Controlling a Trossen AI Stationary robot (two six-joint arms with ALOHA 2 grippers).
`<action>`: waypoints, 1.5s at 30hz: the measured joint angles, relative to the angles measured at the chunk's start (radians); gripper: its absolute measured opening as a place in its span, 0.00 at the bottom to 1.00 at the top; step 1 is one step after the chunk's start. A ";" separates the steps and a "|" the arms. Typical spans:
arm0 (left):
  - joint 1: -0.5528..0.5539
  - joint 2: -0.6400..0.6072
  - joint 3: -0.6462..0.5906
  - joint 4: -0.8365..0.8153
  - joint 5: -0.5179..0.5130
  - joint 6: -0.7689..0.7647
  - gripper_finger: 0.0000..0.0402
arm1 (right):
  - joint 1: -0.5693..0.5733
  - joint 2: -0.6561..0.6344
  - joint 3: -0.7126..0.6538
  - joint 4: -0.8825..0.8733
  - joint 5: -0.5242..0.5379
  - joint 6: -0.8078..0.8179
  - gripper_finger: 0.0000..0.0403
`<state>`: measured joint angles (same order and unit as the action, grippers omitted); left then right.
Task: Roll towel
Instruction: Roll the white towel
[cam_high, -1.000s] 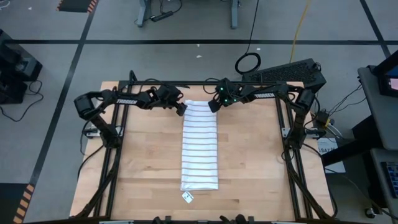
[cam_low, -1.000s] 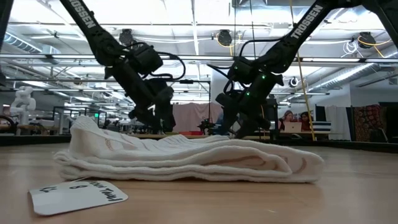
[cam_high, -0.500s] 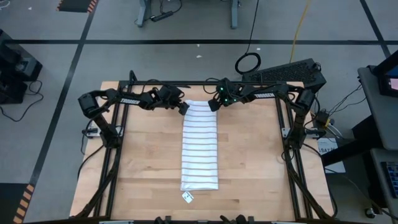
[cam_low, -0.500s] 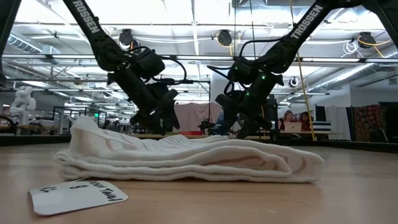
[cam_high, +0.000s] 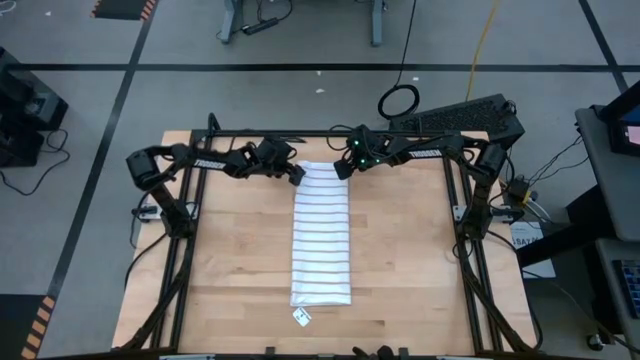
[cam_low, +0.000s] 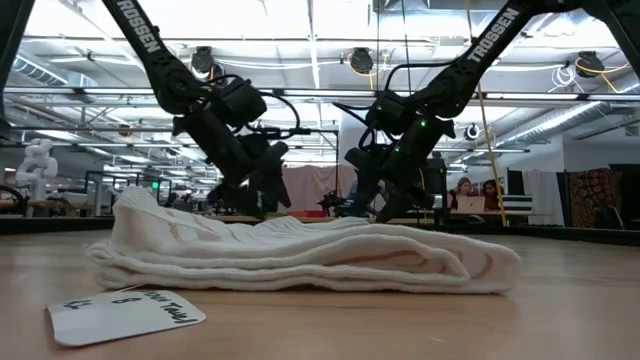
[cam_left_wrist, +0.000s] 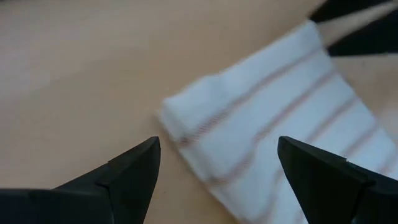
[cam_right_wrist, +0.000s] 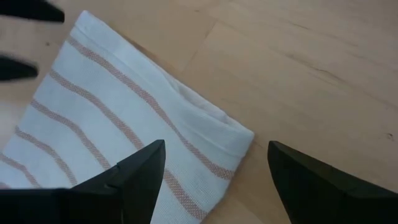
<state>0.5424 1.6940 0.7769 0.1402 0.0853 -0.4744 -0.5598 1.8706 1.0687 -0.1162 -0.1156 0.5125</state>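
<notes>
The towel (cam_high: 321, 233), white with thin dark stripes, lies folded into a long narrow strip from the table's far side to its near side, flat on the wood. My left gripper (cam_high: 297, 172) hovers open over the towel's far left corner (cam_left_wrist: 186, 115). My right gripper (cam_high: 343, 168) hovers open over the far right corner (cam_right_wrist: 239, 137). Neither touches the cloth. In the low view the folded towel (cam_low: 300, 250) shows as a stack of several layers, with both grippers above its far end.
A small white paper label (cam_high: 302, 317) with writing lies on the table just past the towel's near end, also in the low view (cam_low: 125, 312). Bare wood lies on both sides of the towel. Black frame rails (cam_high: 190, 200) run along the table's edges.
My left gripper has rolled about its own pointing line and crept slightly down toward the towel's far left corner. The towel and my right gripper have kept still.
</notes>
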 joint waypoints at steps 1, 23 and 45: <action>-0.008 -0.004 0.000 0.001 0.000 0.002 0.82 | 0.000 0.000 0.000 0.000 0.000 0.000 0.68; -0.003 -0.008 0.051 -0.124 0.045 0.114 0.82 | 0.053 0.000 0.000 0.042 0.179 -0.032 0.68; -0.137 -0.126 0.049 -0.333 0.020 0.228 0.82 | 0.209 -0.069 -0.002 -0.119 0.240 -0.172 0.68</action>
<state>0.4057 1.5682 0.8261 -0.1927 0.1049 -0.2461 -0.3512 1.8011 1.0672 -0.2356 0.1248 0.3409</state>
